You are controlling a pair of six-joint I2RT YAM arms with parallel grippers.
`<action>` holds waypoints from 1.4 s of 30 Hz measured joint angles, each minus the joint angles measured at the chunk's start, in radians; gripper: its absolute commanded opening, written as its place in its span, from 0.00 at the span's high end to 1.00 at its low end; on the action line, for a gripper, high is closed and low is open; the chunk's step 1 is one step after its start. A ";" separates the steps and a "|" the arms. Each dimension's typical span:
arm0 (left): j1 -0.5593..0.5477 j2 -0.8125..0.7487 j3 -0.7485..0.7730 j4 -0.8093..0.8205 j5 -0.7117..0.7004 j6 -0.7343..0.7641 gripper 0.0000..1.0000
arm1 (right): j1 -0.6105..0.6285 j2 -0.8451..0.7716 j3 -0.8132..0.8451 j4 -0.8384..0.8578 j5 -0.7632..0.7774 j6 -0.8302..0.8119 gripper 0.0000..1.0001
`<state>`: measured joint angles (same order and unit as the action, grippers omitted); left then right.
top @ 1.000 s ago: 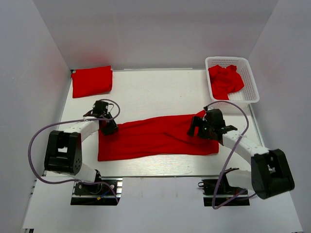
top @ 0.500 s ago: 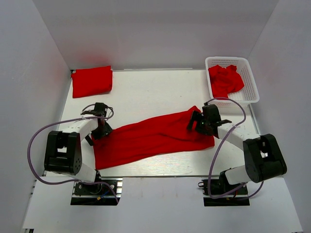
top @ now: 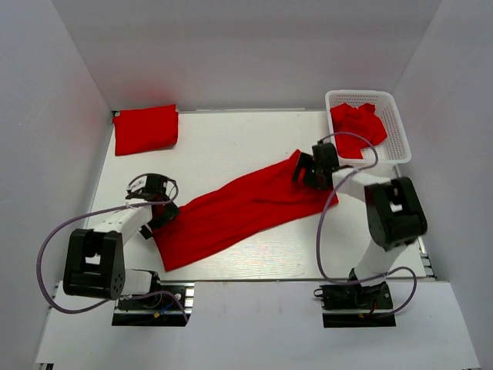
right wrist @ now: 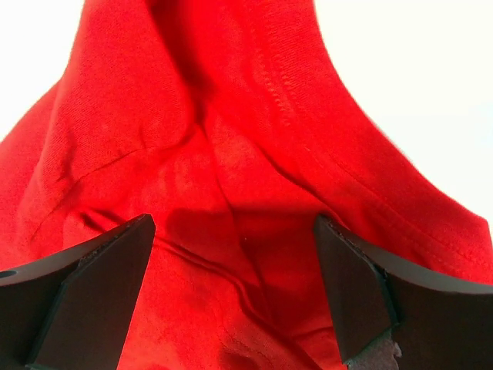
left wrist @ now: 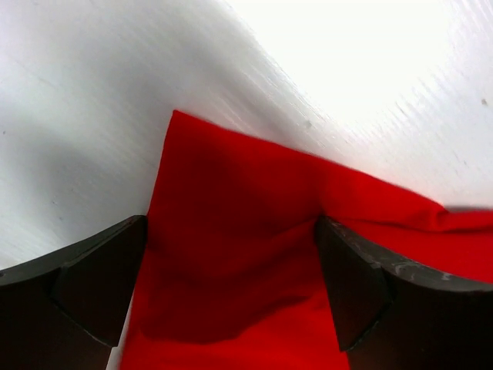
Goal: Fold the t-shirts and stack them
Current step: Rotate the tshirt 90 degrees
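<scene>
Just off the near-left corner of the white plastic lattice basket (top: 398,135): right gripper (top: 303,171), jaws spread wide, clamped on nothing. Drags the basket-side end of a long bright red cloth t-shirt (top: 239,210) laid out on the white table (top: 231,146). Right wrist view: red cloth bunched into ridges between and beyond the two dark fingers (right wrist: 92,285), stitched hem running down the right side, fabric loose, no pinch visible.

Away from the basket, down the diagonal toward the near left: same shirt stretched as a narrow band, widening at the end farthest from the basket. Left gripper (top: 159,218) moving at that far end, jaws likewise wide apart, gripping nothing. Left wrist view: flat shirt corner lying on the table in the gap between the fingers, left edge of the cloth right beside the left finger, not squeezed.

Inside the basket: second plain red cloth t-shirt (top: 357,127), crumpled, unfolded, resting on the basket floor.

Straight across the table from the basket, at the far left corner: third plain red cloth t-shirt (top: 145,129), folded into a neat rectangle, well apart from both grippers and from the long shirt.
</scene>
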<state>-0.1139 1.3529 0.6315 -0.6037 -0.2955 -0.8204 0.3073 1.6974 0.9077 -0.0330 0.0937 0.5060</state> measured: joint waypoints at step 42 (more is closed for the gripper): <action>-0.542 0.023 0.428 -0.517 -0.049 -0.093 0.00 | 0.005 0.465 0.850 -0.086 -0.207 -0.379 0.10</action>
<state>-0.6563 1.3758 1.0599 -1.1202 -0.3447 -0.9134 0.3119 2.1620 1.7573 -0.1188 -0.1131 0.1272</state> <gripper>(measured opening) 0.998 0.904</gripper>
